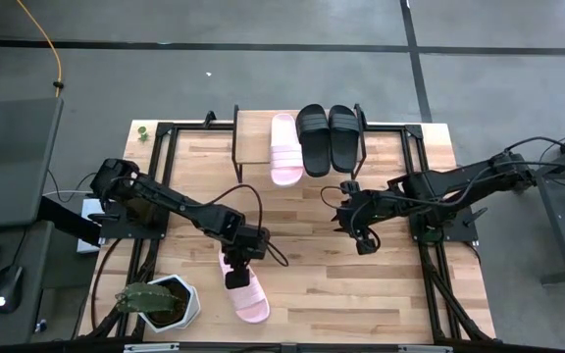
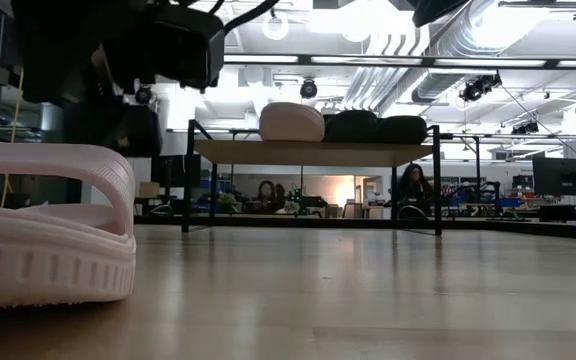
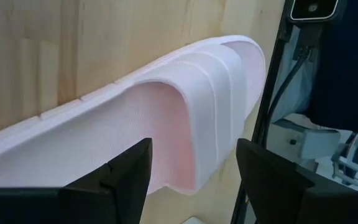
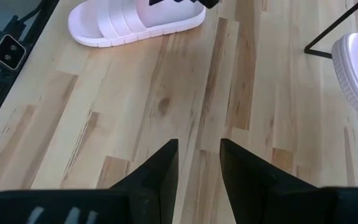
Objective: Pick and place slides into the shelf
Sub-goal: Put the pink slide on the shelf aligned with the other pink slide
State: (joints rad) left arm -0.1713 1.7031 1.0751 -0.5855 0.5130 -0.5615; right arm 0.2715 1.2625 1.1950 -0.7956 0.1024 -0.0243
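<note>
One pale pink slide (image 1: 248, 294) lies sole-down on the table near its near edge; it also shows in the low view (image 2: 48, 240) and the right wrist view (image 4: 135, 22). My left gripper (image 1: 235, 275) hovers open just above it, a finger on either side of the ribbed strap (image 3: 194, 106), without touching. The shelf (image 1: 253, 142) stands at the far edge and carries another pink slide (image 1: 283, 149) and two black slides (image 1: 330, 137) on its top board (image 2: 308, 152). My right gripper (image 1: 364, 240) hangs over bare table right of centre, its fingers (image 4: 166, 162) narrowly open.
A potted plant in a white pot (image 1: 160, 302) stands at the near left corner, close to the pink slide. Black frame rails (image 1: 428, 255) run along the table's left and right sides. Bare wood lies between the two grippers. People (image 2: 413, 185) sit far behind the table.
</note>
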